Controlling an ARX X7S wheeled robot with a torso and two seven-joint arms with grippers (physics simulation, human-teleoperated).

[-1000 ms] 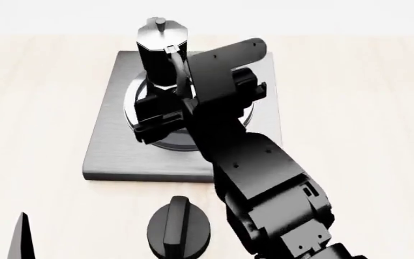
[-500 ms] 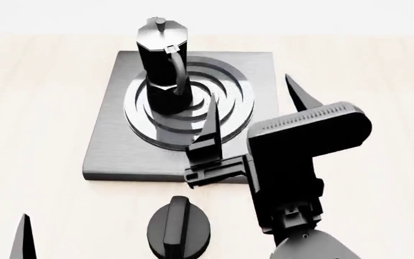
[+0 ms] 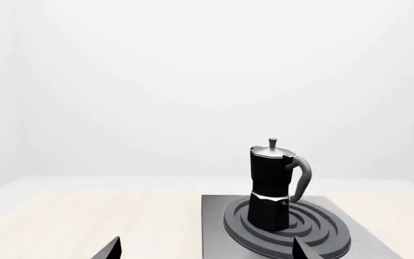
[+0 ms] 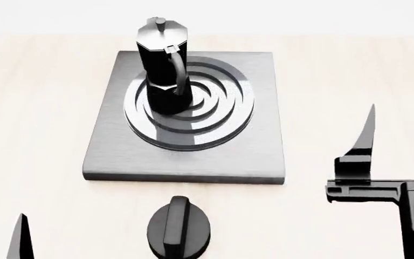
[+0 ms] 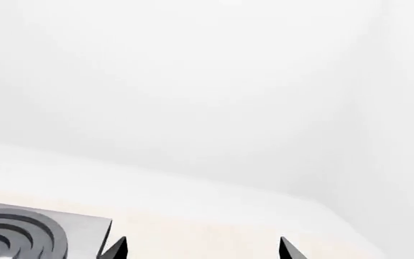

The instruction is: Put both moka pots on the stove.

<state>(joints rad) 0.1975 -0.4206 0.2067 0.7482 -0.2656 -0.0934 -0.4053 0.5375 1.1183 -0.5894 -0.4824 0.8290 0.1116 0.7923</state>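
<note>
While the head view looks down on the pale tabletop (image 4: 34,108), one moka pot (image 4: 162,65) stands upright on the stove (image 4: 257,140), on the far left part of its ring burner (image 4: 207,124). A black dial knob (image 4: 179,229) sits near the stove's front edge. The right gripper (image 4: 401,162) hangs right of the stove, holding nothing; only one of its fingers shows there.

From the left wrist, the left gripper (image 3: 205,249) is spread wide and empty, the pot (image 3: 271,189) ahead.

From the right wrist, the right gripper (image 5: 201,249) is spread apart, the stove (image 5: 84,229) at the edge.

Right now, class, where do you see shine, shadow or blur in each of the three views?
Head view: sharp; bright sheen on the pot lid, ring burner glints, faint shadows on the table. Left wrist view: soft highlight on the pot, washed-out white background. Right wrist view: mostly blank white, no blur.
</note>
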